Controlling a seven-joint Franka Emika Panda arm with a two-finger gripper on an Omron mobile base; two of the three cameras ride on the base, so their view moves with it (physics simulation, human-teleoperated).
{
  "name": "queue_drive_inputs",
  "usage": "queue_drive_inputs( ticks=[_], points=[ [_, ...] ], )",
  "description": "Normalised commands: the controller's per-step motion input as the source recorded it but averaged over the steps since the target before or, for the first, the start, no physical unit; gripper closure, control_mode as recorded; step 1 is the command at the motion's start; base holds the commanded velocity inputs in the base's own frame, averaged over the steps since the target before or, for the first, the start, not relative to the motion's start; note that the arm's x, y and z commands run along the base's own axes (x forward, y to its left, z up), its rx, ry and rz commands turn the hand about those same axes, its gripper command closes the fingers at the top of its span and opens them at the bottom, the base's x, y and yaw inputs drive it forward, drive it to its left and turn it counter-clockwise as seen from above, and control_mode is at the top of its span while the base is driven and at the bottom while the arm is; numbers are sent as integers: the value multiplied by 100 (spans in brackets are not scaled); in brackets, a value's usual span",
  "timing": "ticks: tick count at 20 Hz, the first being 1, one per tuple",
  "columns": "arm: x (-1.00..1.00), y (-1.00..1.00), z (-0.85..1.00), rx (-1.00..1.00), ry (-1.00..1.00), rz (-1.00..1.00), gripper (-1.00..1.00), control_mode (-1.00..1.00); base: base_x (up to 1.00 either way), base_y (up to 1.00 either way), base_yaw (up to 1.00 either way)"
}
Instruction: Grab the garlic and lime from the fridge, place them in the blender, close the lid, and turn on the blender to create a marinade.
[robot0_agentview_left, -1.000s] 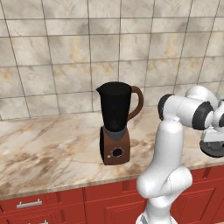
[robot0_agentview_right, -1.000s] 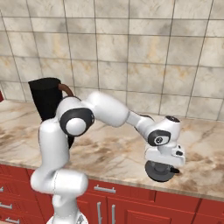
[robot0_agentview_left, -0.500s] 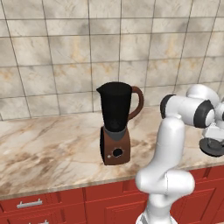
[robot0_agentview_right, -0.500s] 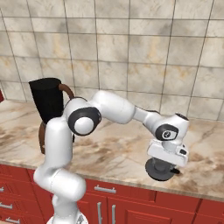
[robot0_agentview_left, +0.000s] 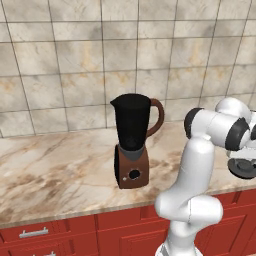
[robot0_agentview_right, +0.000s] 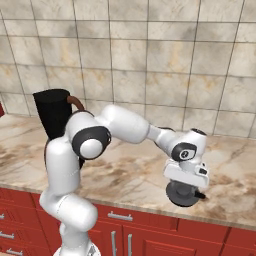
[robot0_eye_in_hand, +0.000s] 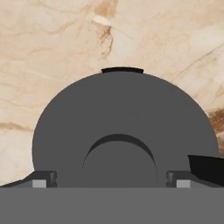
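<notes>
Gripper: the gripper pointed straight down over the marble counter, and its two dark fingertips stood on either side of the lid's raised knob, one at each flank; whether they actually pinched the knob or merely bracketed it, I could not tell.

Lid: the lid lay directly beneath the gripper (a round dark grey disc with the knob in its middle), its face turned up toward the hand. In the right base view the lid sat right under the white hand at the near edge of the counter; in the left base view the lid showed as a dark disc below the wrist at the frame's right edge. Whether it rested on the stone or hung just above it could not be judged.

Blender: the blender stood upright on the counter, well apart from the gripper and off to the arm's left, with its tall black jar open at the top, the curved reddish-brown handle on the side toward the arm, and the round black dial on the base facing the cabinets. In the right base view the blender was partly hidden behind the arm's shoulder.

Surroundings: red cabinets ran below the counter edge (metal pulls on the drawer fronts), and a beige tiled wall rose behind it.
</notes>
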Motion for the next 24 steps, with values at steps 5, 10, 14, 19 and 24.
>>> queue_drive_inputs(
  ticks=[5, 10, 14, 19, 24],
  points=[
    [-8, 0, -24, -1, 1, 0, -100, -100, 0, 0, 0],
    [-7, -1, -10, 0, 2, 0, -100, -100, 0, 0, 0],
    [-26, 2, -34, 0, 1, 0, -100, -100, 0, 0, 0],
    [-8, 0, -30, 2, 0, 0, 100, -100, 0, 0, 0],
    [0, 0, -7, 3, 0, 0, 100, -100, 0, 0, 0]
  ],
)
